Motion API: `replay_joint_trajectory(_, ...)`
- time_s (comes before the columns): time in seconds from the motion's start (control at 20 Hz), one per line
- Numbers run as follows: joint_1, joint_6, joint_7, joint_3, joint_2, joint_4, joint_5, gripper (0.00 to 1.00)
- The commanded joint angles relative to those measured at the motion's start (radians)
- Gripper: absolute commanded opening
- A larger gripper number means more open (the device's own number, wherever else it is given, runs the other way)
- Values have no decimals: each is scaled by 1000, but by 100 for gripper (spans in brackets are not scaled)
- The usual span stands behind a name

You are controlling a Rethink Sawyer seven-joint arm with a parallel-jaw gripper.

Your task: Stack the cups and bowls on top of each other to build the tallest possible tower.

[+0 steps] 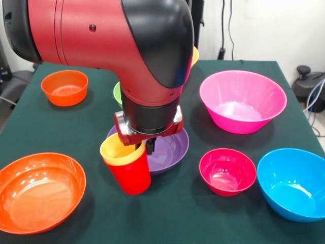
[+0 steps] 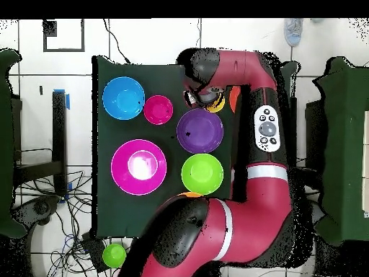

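Cups come first for you: the yellow tapered plastic cup (image 1: 120,151) sits nested inside the red tapered plastic cup (image 1: 130,175), near the middle of the dark green table (image 1: 203,218). This 2-cup stack leans, its open mouth tipped up and to the left in the front view, its long axis off vertical. Only the yellow rim and upper wall show above the glossy red body.

The gripper (image 1: 143,146) hangs right at the yellow rim, with 1 dark finger (image 1: 150,146) dropping just beside it; it grips the cup, closed on the rim.

Just behind the stack, touching or nearly so, lies the shallow purple plastic bowl (image 1: 172,148), holding nothing visible. To its right sit the small crimson-pink bowl (image 1: 227,171) and the blue bowl (image 1: 292,183), both empty. Farther back right is the large magenta-pink bowl (image 1: 242,100), empty too. At near left you have the wide orange-red bowl (image 1: 39,190), and at far left the small orange bowl (image 1: 64,87), each empty. A green bowl (image 1: 117,93) peeks out behind the arm (image 1: 127,40).
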Motion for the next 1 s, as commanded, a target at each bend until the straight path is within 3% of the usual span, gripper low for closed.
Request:
replay_joint_trajectory(0.05,27,94,104,-17,46,-30,12,0)
replay_joint_trajectory(0.5,61,-30,21,-54,54,-68,-75,0)
replay_joint_trajectory(0.7,92,-46,-42,-79,64,-105,-123,0)
replay_joint_trajectory(1.0,132,-59,-38,-103,78,-131,-159,0)
